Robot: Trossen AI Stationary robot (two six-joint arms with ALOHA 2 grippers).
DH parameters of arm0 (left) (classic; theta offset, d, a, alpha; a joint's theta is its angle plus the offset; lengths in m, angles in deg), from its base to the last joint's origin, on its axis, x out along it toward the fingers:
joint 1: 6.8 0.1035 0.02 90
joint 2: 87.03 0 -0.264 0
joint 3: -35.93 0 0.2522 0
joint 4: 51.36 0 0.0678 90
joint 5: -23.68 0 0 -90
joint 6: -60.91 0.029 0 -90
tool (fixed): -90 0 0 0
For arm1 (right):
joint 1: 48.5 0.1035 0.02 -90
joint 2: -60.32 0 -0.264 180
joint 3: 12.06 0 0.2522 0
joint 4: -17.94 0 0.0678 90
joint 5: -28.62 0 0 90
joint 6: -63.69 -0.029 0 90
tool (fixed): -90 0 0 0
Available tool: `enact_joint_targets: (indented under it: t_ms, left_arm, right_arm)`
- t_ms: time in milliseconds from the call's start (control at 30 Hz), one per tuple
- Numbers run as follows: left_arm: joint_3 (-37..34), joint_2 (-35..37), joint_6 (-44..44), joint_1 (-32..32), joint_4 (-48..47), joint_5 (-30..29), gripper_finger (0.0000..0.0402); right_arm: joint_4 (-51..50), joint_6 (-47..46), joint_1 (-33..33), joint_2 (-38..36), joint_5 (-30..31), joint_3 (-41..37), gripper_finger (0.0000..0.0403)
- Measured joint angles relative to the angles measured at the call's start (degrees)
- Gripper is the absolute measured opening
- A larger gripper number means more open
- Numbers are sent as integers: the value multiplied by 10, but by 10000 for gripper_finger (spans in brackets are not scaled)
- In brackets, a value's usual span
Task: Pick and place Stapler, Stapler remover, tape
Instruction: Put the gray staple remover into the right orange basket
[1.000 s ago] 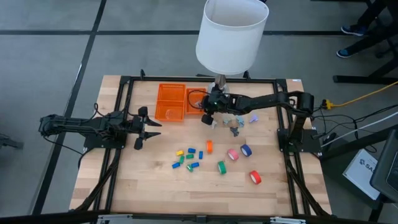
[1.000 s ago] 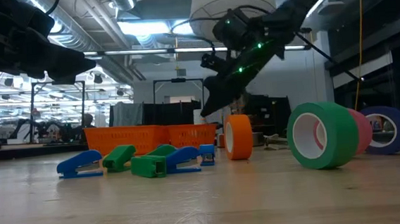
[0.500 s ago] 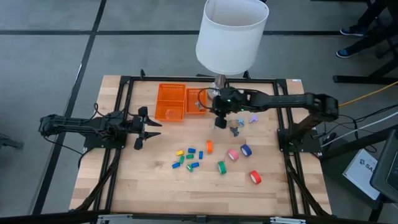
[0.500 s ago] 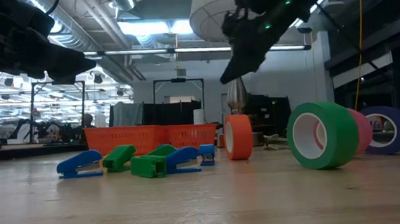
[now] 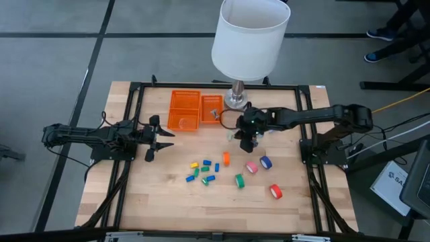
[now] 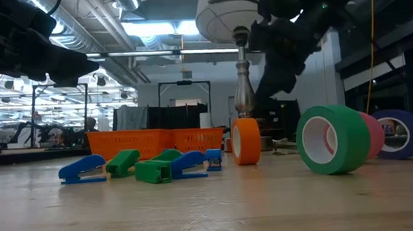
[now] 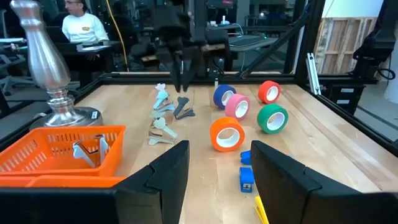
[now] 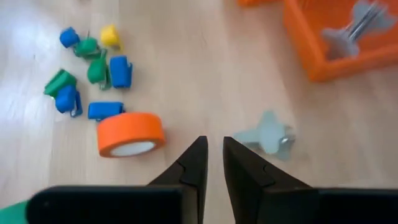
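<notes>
My right gripper (image 5: 246, 141) hangs above the table near the middle, pointing slantwise down, its fingers (image 8: 198, 163) a narrow gap apart with nothing between them. Below it lie a pale staple remover (image 8: 267, 134) and the orange tape roll (image 8: 129, 134). More staple removers (image 7: 165, 112) lie beside it. Pink (image 5: 251, 166), blue (image 5: 266, 162), green (image 5: 239, 180) and red (image 5: 275, 191) tape rolls rest on the wood. Small blue, green and yellow staplers (image 5: 201, 169) lie in a cluster. My left gripper (image 5: 161, 136) waits open at the table's left.
An orange two-part bin (image 5: 185, 111) stands at the far middle, with a staple remover (image 8: 357, 28) in its right part. A lamp with a white shade (image 5: 250, 37) and a silver base (image 5: 235, 99) stands to the right of it. A black frame (image 5: 134, 87) runs round the table.
My right gripper has gone from above the orange bin toward the table's right and near edges, rising a little and tipping less steeply. It now hangs over the loose staple removers. Nothing on the table has moved.
</notes>
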Motion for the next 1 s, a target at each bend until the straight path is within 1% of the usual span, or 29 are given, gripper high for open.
enact_joint_targets:
  t_ms: [133,267,367,700,1000]
  left_arm:
    - [0,0,0,0,0,0,169]
    - [0,0,0,0,0,0,169]
    - [0,0,0,0,0,0,169]
    - [0,0,0,0,0,0,169]
    - [0,0,0,0,0,0,169]
  right_arm:
    - [0,-34,1,9,5,-9,88]
    - [3,-67,1,10,40,-14,119]
    - [1,-91,0,10,52,-16,131]
    - [15,-108,0,15,66,-16,134]
    - [88,-126,0,92,70,-16,134]
